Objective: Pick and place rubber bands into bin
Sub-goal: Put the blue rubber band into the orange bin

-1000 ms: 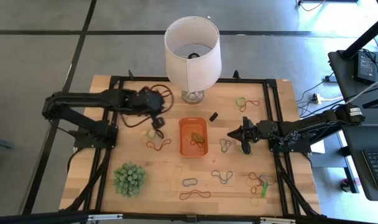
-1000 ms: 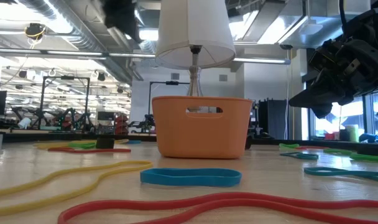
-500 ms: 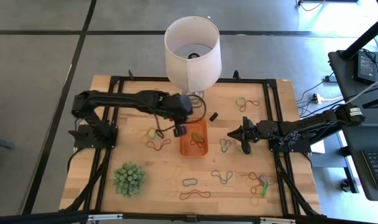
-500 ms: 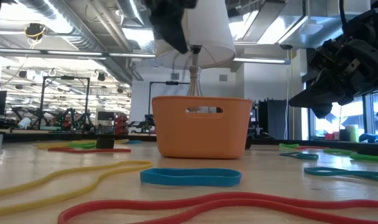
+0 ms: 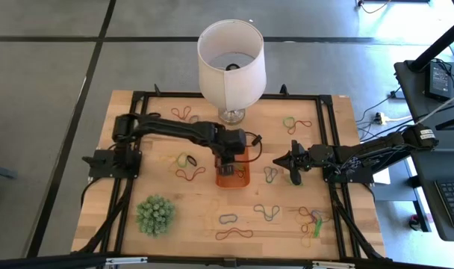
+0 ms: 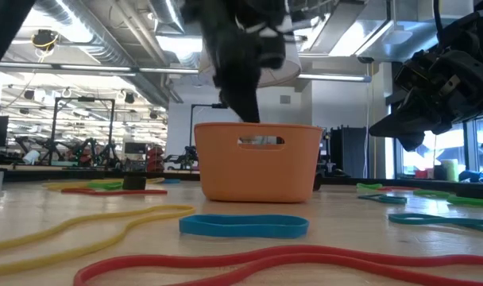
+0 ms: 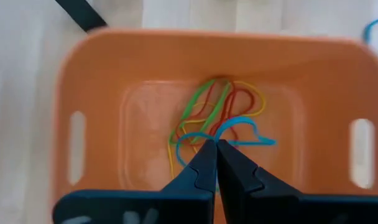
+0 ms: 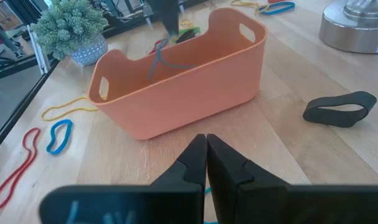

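A grey concrete floor [image 5: 48, 60] with dark seams surrounds the wooden table [image 5: 160, 246]. Beyond it, exposed ceiling ducts [image 6: 83, 32], strip lights and bright windows [image 6: 464, 147] fill an open workshop.

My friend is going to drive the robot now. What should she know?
Left gripper: over the small orange plastic bin, fingers shut on a thin blue rubber band hanging inside it.
Right gripper: shut, empty, waiting beside the bin on its right.
Done: a few green, red and yellow rubber bands already lie in the bin.
Left: let go of the blue band, then gather the many loose rubber bands lying on the wooden table around the bin.
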You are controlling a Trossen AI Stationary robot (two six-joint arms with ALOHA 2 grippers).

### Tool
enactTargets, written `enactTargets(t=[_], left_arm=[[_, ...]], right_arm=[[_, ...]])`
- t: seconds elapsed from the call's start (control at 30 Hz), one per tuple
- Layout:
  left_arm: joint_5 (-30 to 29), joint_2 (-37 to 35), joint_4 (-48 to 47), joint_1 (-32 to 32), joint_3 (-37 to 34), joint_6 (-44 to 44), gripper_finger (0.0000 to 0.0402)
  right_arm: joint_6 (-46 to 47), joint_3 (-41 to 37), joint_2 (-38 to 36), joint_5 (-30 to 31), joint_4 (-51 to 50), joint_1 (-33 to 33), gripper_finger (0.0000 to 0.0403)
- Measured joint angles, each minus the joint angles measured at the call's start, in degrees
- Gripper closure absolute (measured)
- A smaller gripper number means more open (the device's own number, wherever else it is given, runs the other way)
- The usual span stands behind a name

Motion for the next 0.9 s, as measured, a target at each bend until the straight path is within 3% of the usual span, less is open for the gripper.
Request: enactTargets(t=[0.33,0.9], left_arm=[[-0.03,7.75,2.07,0.07,0.00,0.56,0.0398],[-0.44,10.90,3.14,-0.17,0.02,-0.66,0.0398]], right_arm=[[0.00,0.00,0.02,0.00,0.00,0.00,0.0386],[0.00,0.00,0.00,0.00,0.02,0.01,0.0386]])
